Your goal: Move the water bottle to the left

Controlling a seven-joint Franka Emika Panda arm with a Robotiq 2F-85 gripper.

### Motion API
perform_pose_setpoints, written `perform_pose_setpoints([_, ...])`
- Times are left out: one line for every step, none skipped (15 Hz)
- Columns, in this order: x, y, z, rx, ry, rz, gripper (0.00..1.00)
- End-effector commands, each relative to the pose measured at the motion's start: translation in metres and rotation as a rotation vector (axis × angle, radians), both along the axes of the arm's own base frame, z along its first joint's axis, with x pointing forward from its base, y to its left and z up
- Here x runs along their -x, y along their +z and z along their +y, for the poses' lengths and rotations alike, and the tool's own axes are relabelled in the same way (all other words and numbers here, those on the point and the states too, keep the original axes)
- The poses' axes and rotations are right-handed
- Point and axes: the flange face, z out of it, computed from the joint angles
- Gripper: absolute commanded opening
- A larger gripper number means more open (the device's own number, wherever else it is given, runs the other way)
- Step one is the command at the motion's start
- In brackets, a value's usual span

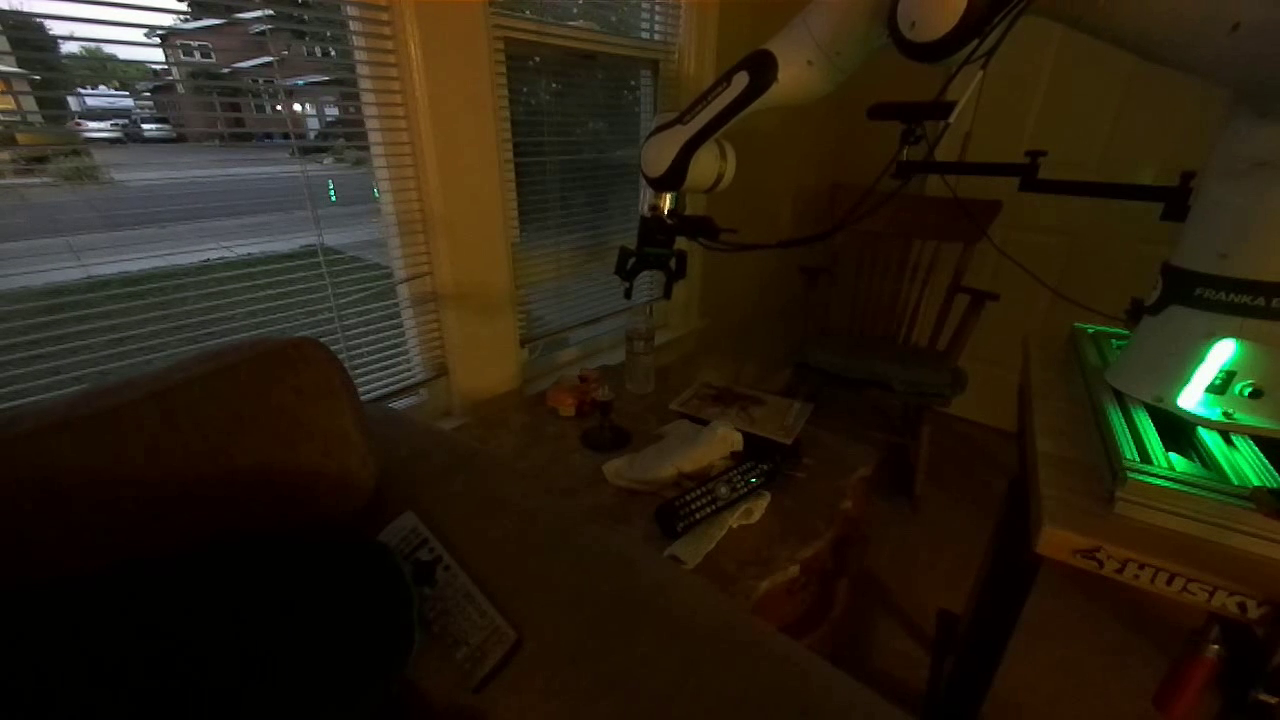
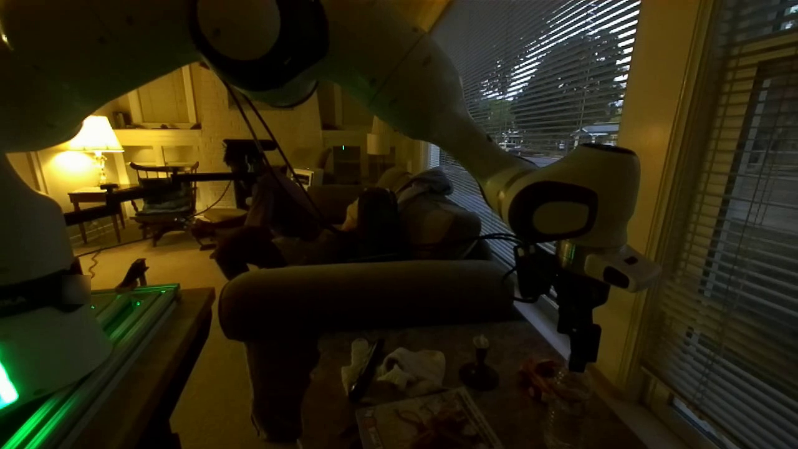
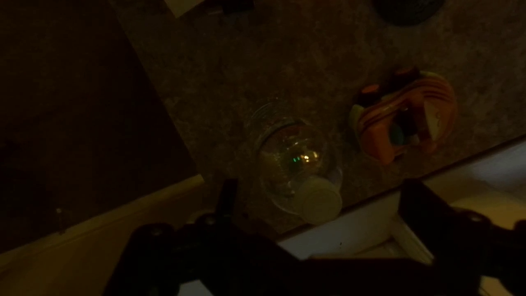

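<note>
The clear water bottle (image 1: 640, 362) stands upright on the table near the window. It also shows in an exterior view (image 2: 566, 415), dim against the table, and in the wrist view (image 3: 300, 164), where its pale cap faces the camera. My gripper (image 1: 648, 292) is open and empty just above the bottle. It points down over the bottle in an exterior view too (image 2: 583, 365). In the wrist view the dark fingers (image 3: 319, 185) are spread wide, with the cap between them in the picture; no contact shows.
An orange toy (image 3: 411, 119) lies close beside the bottle. A dark candle holder (image 1: 604, 432), a white cloth (image 1: 675, 455), a remote (image 1: 715, 497) and a magazine (image 1: 742, 408) lie on the table. The window sill (image 3: 349, 230) borders the table; a sofa (image 2: 374, 299) adjoins it.
</note>
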Motion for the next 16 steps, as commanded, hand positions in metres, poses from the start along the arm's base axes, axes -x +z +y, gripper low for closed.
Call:
perform_pose_setpoints([-0.011,-0.008,0.000,0.009,0.045,-0.011,1.00])
perform_pose_setpoints([-0.012,-0.010,0.000,0.011,0.052,-0.011,1.00])
perform_pose_setpoints([-0.013,-0.010,0.001,0.014,0.059,-0.015,1.00])
perform_pose_setpoints([-0.014,-0.011,0.001,0.015,0.064,-0.015,1.00])
perform_pose_setpoints([-0.015,-0.012,0.001,0.017,0.073,-0.016,1.00])
perform_pose_setpoints([-0.016,-0.013,0.001,0.018,0.079,-0.018,0.75])
perform_pose_setpoints([-0.017,-0.013,0.001,0.020,0.086,-0.021,0.74])
perform_pose_setpoints([-0.018,-0.014,0.002,0.020,0.090,-0.020,0.68])
perform_pose_setpoints([-0.019,-0.014,0.002,0.022,0.096,-0.021,0.59])
perform_pose_setpoints([-0.020,-0.014,0.002,0.024,0.101,-0.022,0.52])
perform_pose_setpoints([-0.021,-0.014,0.002,0.026,0.105,-0.021,0.44])
perform_pose_setpoints([-0.021,-0.013,0.002,0.027,0.111,-0.022,0.38])
perform_pose_setpoints([-0.022,-0.013,0.002,0.029,0.116,-0.022,0.30])
perform_pose_setpoints([-0.022,-0.013,0.002,0.031,0.120,-0.022,0.23])
perform_pose_setpoints([-0.023,-0.013,0.002,0.034,0.123,-0.023,0.17])
perform_pose_setpoints([-0.024,-0.012,0.001,0.038,0.127,-0.024,0.09])
